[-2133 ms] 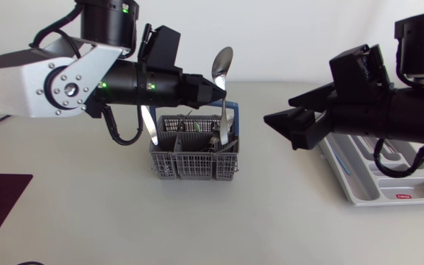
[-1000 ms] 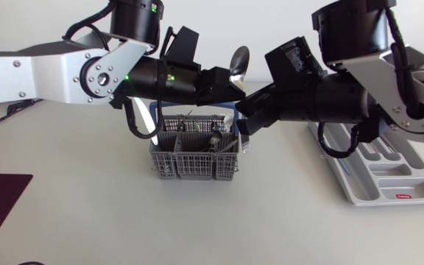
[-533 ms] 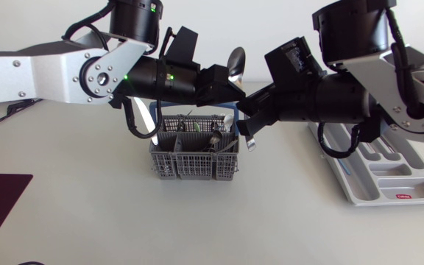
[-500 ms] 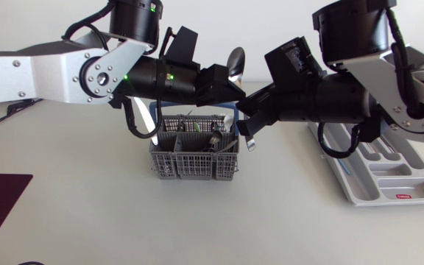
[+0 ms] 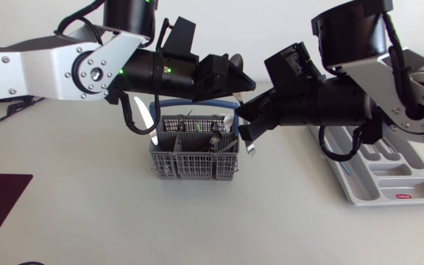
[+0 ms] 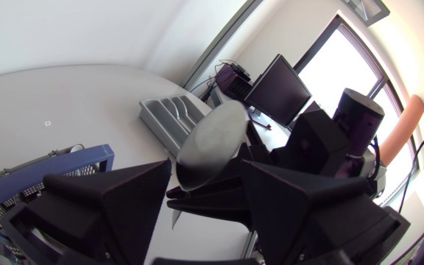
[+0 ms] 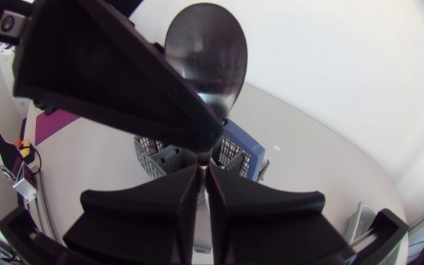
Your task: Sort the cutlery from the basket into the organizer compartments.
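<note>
polished metal spoon (image 7: 206,55), mirror-glossy bowl, grey plastic mesh basket (image 5: 193,163), smooth light-grey plastic organizer (image 5: 366,188), matt black fingers (image 7: 135,213), matt off-white worktop (image 5: 87,213)

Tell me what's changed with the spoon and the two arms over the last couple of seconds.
The right gripper swung in from over the organizer and shut its fingers on the spoon by its handle, above the basket. The left gripper, which had held the spoon up, opened its fingers. Basket and organizer stayed put.
</note>
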Available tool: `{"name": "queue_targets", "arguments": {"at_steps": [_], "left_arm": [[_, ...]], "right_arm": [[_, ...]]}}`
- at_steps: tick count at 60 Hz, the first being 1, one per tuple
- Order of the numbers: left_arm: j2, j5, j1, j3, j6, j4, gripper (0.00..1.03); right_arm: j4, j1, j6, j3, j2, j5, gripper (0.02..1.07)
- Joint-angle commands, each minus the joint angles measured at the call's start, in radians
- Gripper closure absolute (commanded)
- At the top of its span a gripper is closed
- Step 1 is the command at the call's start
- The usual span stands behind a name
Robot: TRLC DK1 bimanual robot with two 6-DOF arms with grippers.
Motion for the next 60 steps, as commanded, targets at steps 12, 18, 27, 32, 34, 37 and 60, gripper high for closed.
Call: {"name": "queue_targets", "arguments": {"at_steps": [12,18,27,32,34,37,60], "left_arm": [[-0.087,-0.056,-0.009,-0.021,0.143,-0.036,0.17],[-0.084,-0.099,0.004,-0.032,0.205,-0.059,0.17],[-0.082,-0.18,0.025,-0.049,0.335,-0.093,0.17],[-0.081,-0.251,0.008,-0.071,0.433,-0.117,0.17],[-0.081,-0.272,0.005,-0.078,0.458,-0.117,0.17],[-0.078,-0.31,-0.01,-0.094,0.518,-0.127,0.17],[-0.078,-0.557,-0.134,-0.176,0.745,-0.13,0.17]], "right_arm": [[-0.028,-0.073,0.007,-0.056,-0.067,-0.031,0.97],[-0.039,-0.108,0.004,-0.069,-0.094,-0.033,0.97],[-0.054,-0.263,-0.038,-0.097,-0.111,-0.074,0.97],[-0.065,-0.404,-0.079,-0.1,-0.098,-0.131,0.97],[-0.065,-0.45,-0.091,-0.1,-0.09,-0.145,0.97],[-0.071,-0.533,-0.116,-0.094,-0.067,-0.18,0.97],[-0.079,-0.913,-0.314,0.007,0.202,-0.258,0.97]]}}
